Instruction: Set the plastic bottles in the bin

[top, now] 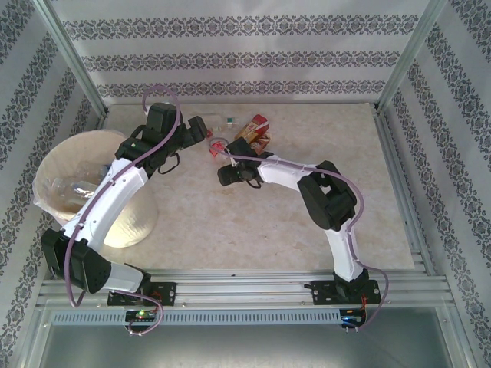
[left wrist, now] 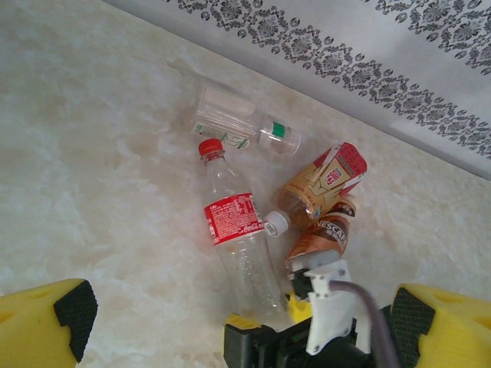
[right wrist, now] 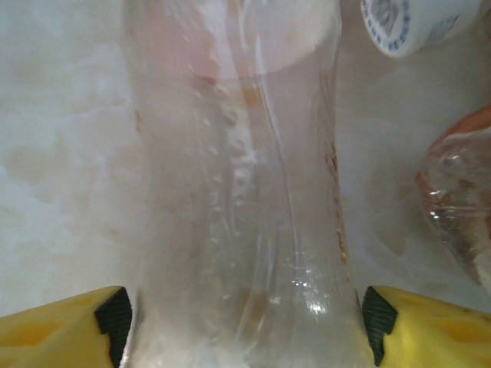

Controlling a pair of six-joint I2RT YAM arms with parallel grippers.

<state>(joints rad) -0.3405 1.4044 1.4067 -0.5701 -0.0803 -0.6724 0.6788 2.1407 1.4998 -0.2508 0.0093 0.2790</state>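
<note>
Where the table [top: 291, 222] runs along its left edge, we see the bin [top: 136, 222] standing with a few clear bottles [top: 67, 188] lying inside it. The left arm reaches across the bin's right rim towards the far edge. The left pincer [top: 198, 130] sits just left of a small heap of bottles near the middle of that edge. From its wrist camera we find the left pincer [left wrist: 242, 307] spread wide, gripping nothing, with its black pads [left wrist: 74, 308] well apart above the tabletop. In the heap, a clear green-capped bottle [left wrist: 230, 119] lies nearest the far edge. Below it the red-capped bottle [left wrist: 230, 218], clear with a red label, points its cap towards that edge. To its right lie an amber white-capped bottle [left wrist: 322, 180] and, touching it, a brown Nescafé-labelled bottle [left wrist: 322, 234]. The right pincer [top: 221, 157] comes in from the right arm and sits on the base end of the red-capped bottle. In its own camera the right pincer [right wrist: 245, 322] is at a middling width. Its jaws straddle the clear body [right wrist: 238, 192], and a pad [right wrist: 115, 314] lies against each flank. The bottle lies on the table, and we cannot tell how firmly it is squeezed. A white cap [right wrist: 403, 23] and the brown bottle show at that frame's right.
</note>
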